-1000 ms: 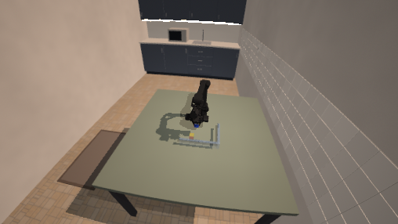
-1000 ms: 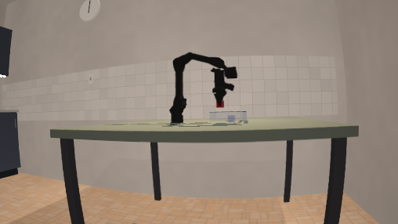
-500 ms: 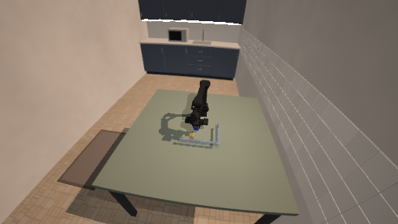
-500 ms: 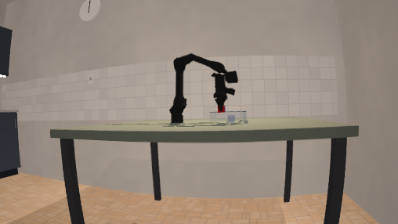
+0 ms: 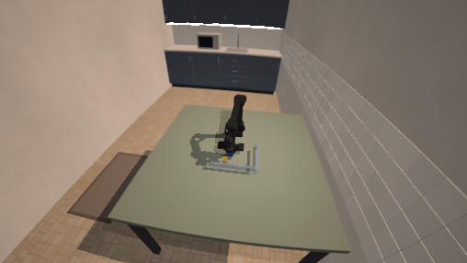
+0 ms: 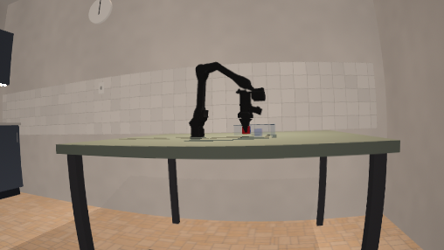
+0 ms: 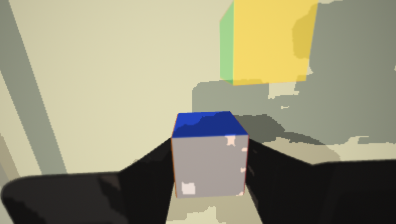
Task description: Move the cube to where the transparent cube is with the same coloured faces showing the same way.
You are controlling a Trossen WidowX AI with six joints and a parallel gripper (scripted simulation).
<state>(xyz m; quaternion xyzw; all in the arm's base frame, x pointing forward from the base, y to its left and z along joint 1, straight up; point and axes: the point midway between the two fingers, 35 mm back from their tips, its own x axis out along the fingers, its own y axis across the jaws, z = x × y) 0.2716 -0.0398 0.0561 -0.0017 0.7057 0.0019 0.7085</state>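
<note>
My gripper is shut on the cube, which shows a blue face and a grey-white face in the wrist view. From the side the cube looks red and hangs just above the table. From above the cube sits under the gripper. The transparent cube shows a yellow face and a green side, on the table a little ahead of the held cube. It also shows as a small yellow patch in the top view.
A low clear L-shaped wall stands on the table beside the target, also in the side view. The arm's base stands to the left. The table edge is far away.
</note>
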